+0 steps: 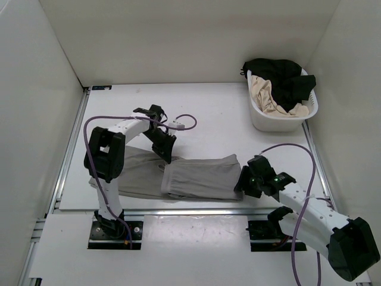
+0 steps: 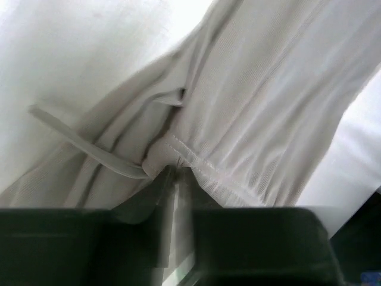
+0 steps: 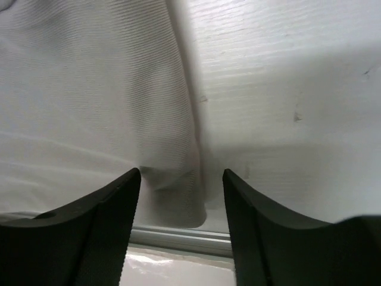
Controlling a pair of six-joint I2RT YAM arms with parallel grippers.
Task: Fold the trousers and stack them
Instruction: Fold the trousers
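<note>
1. So, the trousers [image 1: 196,179] lie folded at 6 o'clock on the table [image 1: 208,113] — soft, thin, floppy.
2. My left gripper [image 2: 174,179] pinches their stitched edge.
3. My right gripper [image 3: 181,179] is spread over their 3 o'clock end — I'd grab there.

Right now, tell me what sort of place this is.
Probably a lab test cell for robot laundry folding: white panels enclose a table, two arms are bolted at its near edge, and grey trousers and a basket of clothes sit on it.
</note>
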